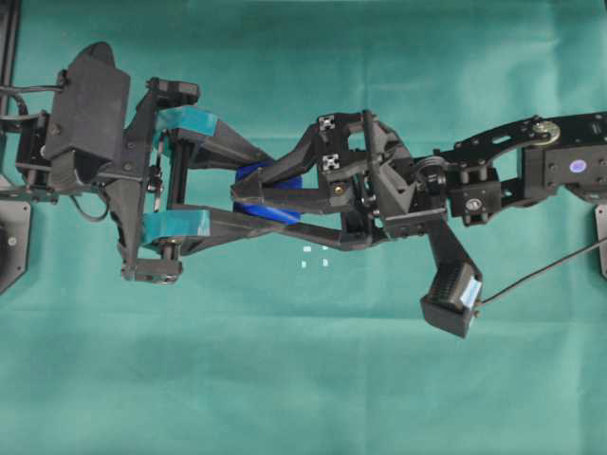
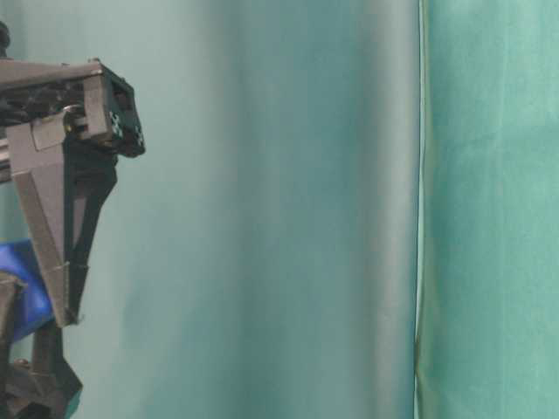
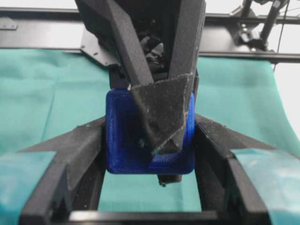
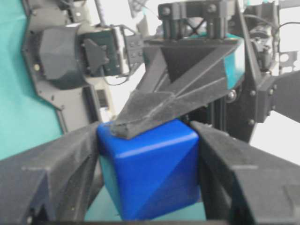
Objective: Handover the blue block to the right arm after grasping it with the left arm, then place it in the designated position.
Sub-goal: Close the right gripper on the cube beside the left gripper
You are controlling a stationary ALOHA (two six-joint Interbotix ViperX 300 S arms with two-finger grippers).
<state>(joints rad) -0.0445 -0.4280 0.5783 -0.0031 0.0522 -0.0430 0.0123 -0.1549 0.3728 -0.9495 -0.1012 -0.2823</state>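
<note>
While the left end effector (image 1: 248, 197) grips the blue block (image 1: 269, 194) aloft mid-worktop, the right end effector (image 1: 254, 194) brackets it, grip unconfirmed, so release and placing on the designated position (image 1: 315, 256) remain.

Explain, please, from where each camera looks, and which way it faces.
Overhead: looks straight down at green cloth; both arms meet at blue block.
Table-level: sits low, faces the backdrop; right end effector and block at left edge.
Left wrist: looks along left end effector toward the right arm.
Right wrist: looks along right end effector toward the left arm.
Shared: both wrist views show the block.
</note>
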